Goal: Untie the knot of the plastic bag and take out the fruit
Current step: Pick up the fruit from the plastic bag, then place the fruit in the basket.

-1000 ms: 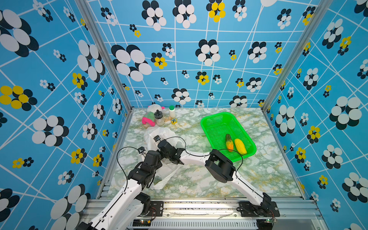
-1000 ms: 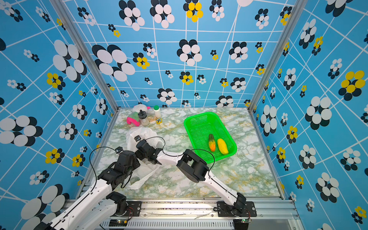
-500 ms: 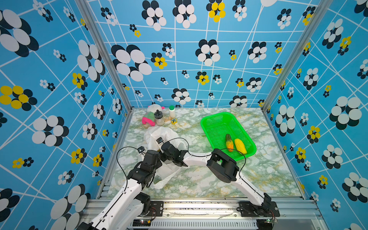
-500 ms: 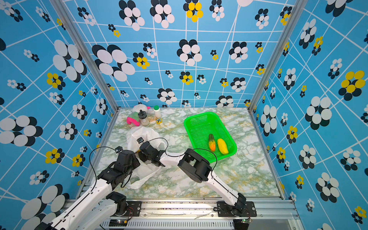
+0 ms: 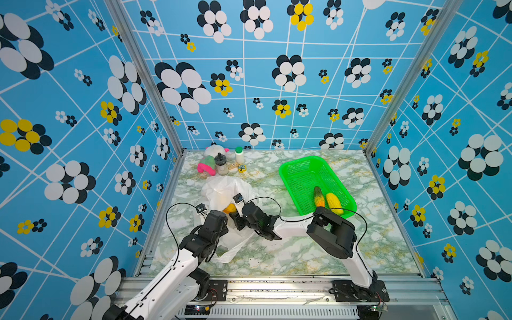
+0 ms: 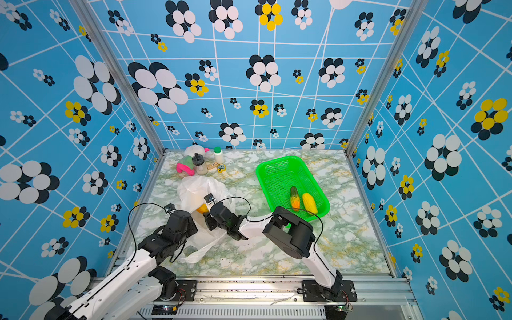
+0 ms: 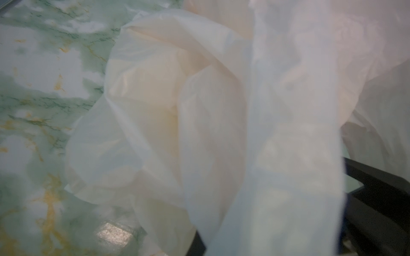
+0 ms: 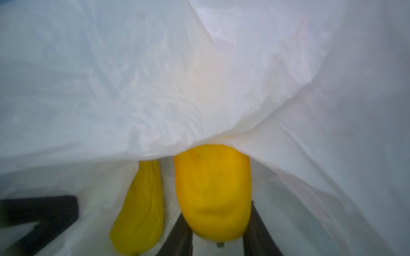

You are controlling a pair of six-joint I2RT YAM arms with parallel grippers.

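Observation:
The plastic bag point(image 5: 221, 188) lies crumpled and open at the table's left middle in both top views. My right gripper point(image 8: 218, 223) reaches into its mouth and is shut on a yellow-orange fruit point(image 8: 213, 190), which shows as an orange patch point(image 5: 229, 208) from above. A yellow banana-like fruit point(image 8: 142, 210) lies beside it under the bag film point(image 8: 177, 77). My left gripper point(image 5: 217, 221) is shut on the bag's near edge, and the film point(image 7: 199, 110) drapes over its jaws. Two fruits, orange-green point(image 5: 318, 196) and yellow point(image 5: 333, 203), lie in the green basket point(image 5: 293, 171).
At the back left stand a white plush toy point(image 5: 214, 151), a pink-green plush toy point(image 5: 206, 166), a small jar point(image 5: 221, 164), a white bottle point(image 5: 239, 155) and a small yellow piece point(image 5: 242, 168). The right arm's elbow point(image 5: 332, 232) sits at the basket's near corner.
The right gripper's jaws have closed on the yellow-orange fruit, and it has drawn slightly toward the front right. The left arm has stayed put, holding the bag.

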